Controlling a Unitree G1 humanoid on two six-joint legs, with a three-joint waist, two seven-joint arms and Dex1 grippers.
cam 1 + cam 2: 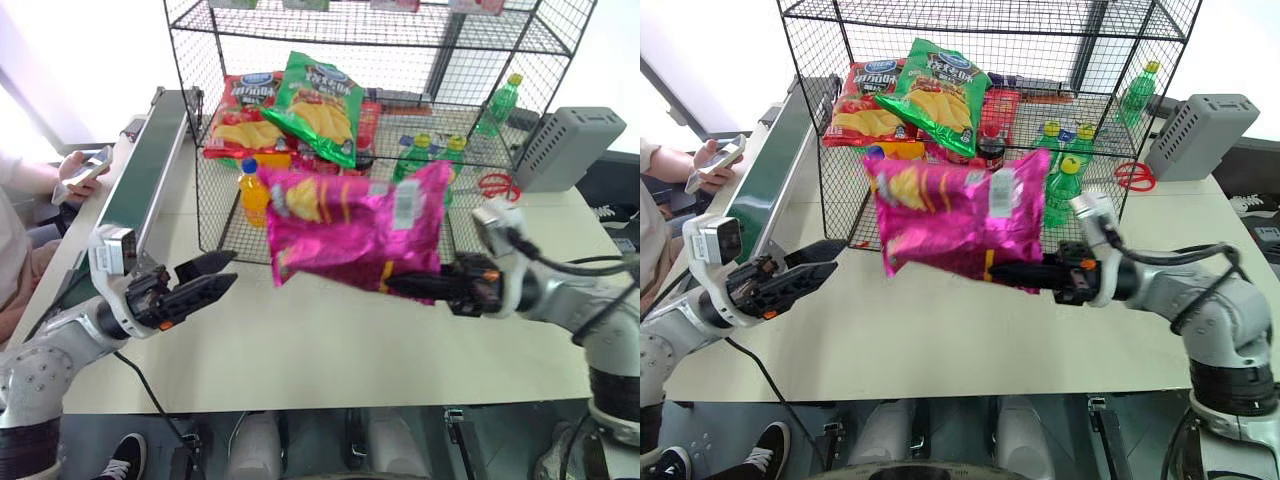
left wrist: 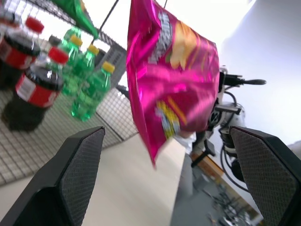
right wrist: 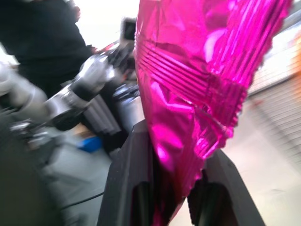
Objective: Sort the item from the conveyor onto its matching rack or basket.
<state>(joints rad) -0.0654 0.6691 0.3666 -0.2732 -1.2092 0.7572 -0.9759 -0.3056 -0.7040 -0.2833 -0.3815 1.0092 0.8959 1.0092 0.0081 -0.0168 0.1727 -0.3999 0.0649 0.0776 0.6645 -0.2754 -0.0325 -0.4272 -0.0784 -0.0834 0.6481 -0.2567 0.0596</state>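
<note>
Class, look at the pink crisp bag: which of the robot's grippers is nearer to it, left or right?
Right. The right gripper is shut on the pink crisp bag, pinching its lower edge. The left gripper is open, off to the bag's side, not touching it.

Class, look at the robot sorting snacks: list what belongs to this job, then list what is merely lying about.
Belongs to the job:
pink crisp bag
right gripper holding it
left gripper, fingers open
conveyor
black wire rack

Lying about:
red scissors
grey box
person's phone
</note>
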